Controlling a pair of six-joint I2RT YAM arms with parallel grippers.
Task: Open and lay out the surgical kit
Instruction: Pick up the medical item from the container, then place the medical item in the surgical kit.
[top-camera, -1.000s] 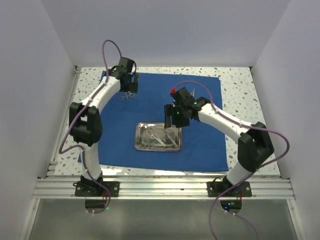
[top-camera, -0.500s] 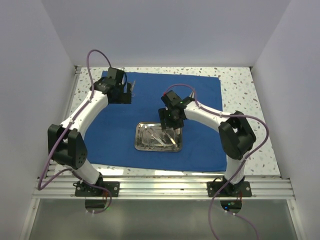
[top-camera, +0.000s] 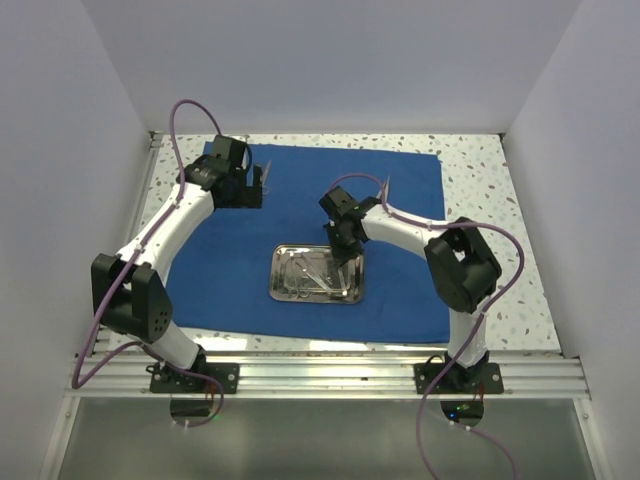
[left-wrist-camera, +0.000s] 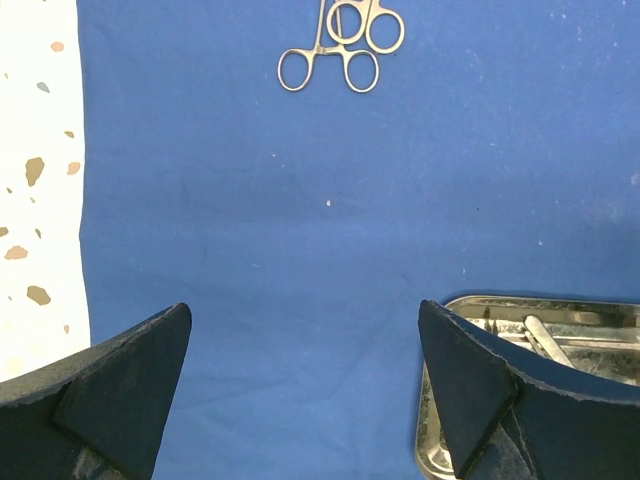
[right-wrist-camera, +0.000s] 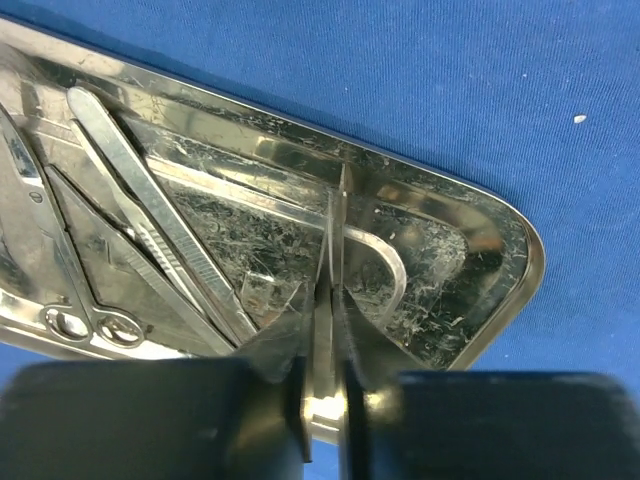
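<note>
Speckled table (top-camera: 472, 165), blue wrap (top-camera: 300, 195); right claw (right-wrist-camera: 322, 345) around, perhaps, forceps (right-wrist-camera: 336, 235).

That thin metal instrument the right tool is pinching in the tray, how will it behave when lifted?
Likely stiff and light: the thin instrument is a narrow steel strip, edge-on in the right tool. Probably slippery, being polished and pinched near one end, so it may pivot or slip back into the steel tray.
</note>
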